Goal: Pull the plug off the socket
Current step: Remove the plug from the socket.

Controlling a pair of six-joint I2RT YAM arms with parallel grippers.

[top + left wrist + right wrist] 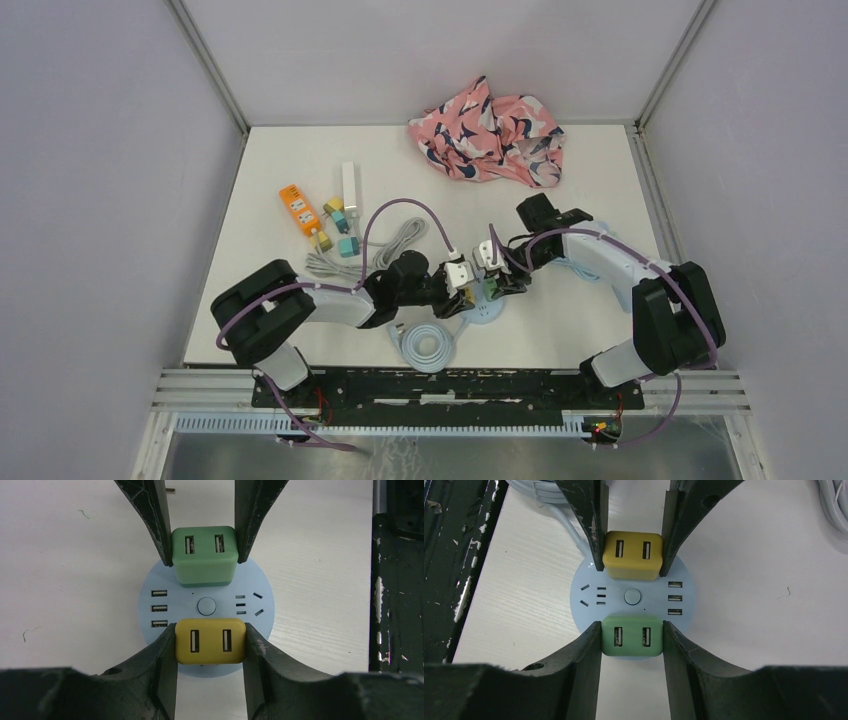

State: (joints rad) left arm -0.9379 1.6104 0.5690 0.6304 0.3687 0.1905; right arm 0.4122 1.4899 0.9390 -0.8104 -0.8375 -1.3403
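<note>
white table (290, 160) is seen with a pink cloth (490, 130) at the far edge. a round blue socket (225, 611) is set on the table near the front middle, between both arms. the left gripper (210, 644) is closed on the yellow plug (209, 630), with its fingers pressed on both sides. that plug is seated at the socket rim nearest the gripper. the right gripper (632, 639) is clamped on the green plug (632, 625), which is seated at the opposite rim. both plugs are seen plugged in.

Overhead; opposed wrist close-ups sharing socket (224, 605)
</note>
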